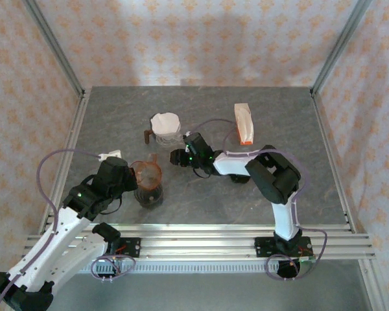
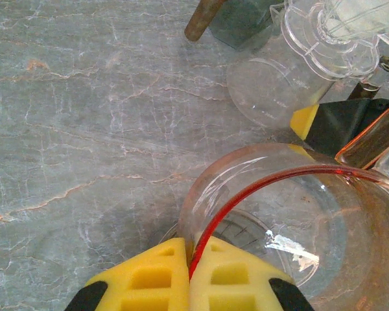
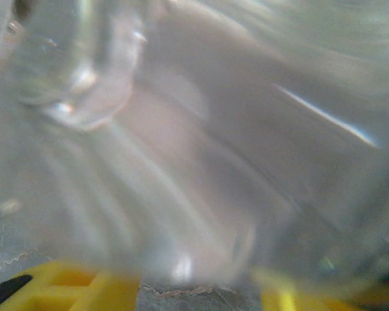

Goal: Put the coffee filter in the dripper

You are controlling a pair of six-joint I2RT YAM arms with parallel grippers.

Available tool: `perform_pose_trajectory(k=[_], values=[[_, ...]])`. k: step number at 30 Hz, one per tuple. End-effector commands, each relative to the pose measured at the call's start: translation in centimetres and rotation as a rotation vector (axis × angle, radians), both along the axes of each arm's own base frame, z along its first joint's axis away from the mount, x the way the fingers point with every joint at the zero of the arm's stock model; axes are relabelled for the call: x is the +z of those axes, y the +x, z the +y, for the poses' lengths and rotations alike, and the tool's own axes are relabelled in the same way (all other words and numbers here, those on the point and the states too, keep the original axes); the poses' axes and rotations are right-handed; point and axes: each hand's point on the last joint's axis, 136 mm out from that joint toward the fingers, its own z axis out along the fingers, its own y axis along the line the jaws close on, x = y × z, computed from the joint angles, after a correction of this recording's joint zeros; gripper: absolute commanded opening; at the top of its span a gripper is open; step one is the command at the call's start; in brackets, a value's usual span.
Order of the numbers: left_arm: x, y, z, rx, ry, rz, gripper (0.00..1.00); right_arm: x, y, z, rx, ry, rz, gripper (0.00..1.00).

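An orange-tinted clear dripper [image 1: 147, 173] sits on a glass carafe [image 1: 149, 194] at the centre-left. My left gripper [image 1: 133, 178] is shut on its red rim [image 2: 259, 188], the yellow fingers [image 2: 149, 278] pinching the wall. A white paper filter [image 1: 165, 122] rests in a second, clear dripper [image 2: 330, 39] on a glass vessel [image 2: 266, 91] with a brown handle [image 2: 204, 19]. My right gripper [image 1: 180, 157] is just in front of that vessel, its yellow fingers [image 3: 84, 285] spread apart with blurred glass [image 3: 194, 142] close before them.
A white and orange filter packet [image 1: 244, 123] lies at the back right. The right gripper's yellow pad and black body [image 2: 340, 123] sit between the two glass vessels. Open grey table [image 1: 117, 123] lies to the left and along the front.
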Motion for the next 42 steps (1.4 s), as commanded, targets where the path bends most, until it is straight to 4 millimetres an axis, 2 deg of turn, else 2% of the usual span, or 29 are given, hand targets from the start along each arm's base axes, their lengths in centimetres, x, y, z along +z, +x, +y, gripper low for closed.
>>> perform_pose_trajectory(k=[1, 6, 11, 16, 21, 26, 31, 37, 42], values=[[0.5, 0.1, -0.3, 0.009, -0.042, -0.017, 0.0, 0.3, 0.2, -0.3, 0.006, -0.007, -0.005, 0.53], [0.5, 0.2, -1.1, -0.021, -0.064, -0.012, 0.0, 1.2, -1.3, -2.2, -0.019, 0.009, -0.009, 0.59], [1.5, 0.5, -2.5, -0.06, -0.06, -0.042, 0.0, 2.9, -4.0, -4.5, -0.048, 0.006, -0.04, 0.59], [2.5, 0.7, -6.2, -0.159, -0.025, -0.065, 0.0, 4.7, -6.4, -8.1, -0.112, -0.054, -0.089, 0.59], [2.1, 0.9, -10.3, -0.243, -0.017, -0.072, 0.0, 7.2, -8.9, -12.6, -0.2, -0.064, -0.141, 0.59], [-0.4, 1.2, -15.8, -0.347, -0.008, -0.021, 0.0, 9.4, -11.3, -17.3, -0.28, -0.099, -0.184, 0.6], [-3.1, 2.2, -19.2, -0.403, 0.052, 0.04, 0.0, 10.6, -12.6, -20.7, -0.34, -0.12, -0.219, 0.6], [-4.8, 3.2, -20.5, -0.432, 0.127, 0.071, 0.0, 10.1, -13.5, -22.2, -0.361, -0.141, -0.204, 0.6], [-6.8, 3.4, -21.0, -0.443, 0.161, 0.107, 0.0, 9.7, -13.7, -22.3, -0.359, -0.137, -0.192, 0.61]])
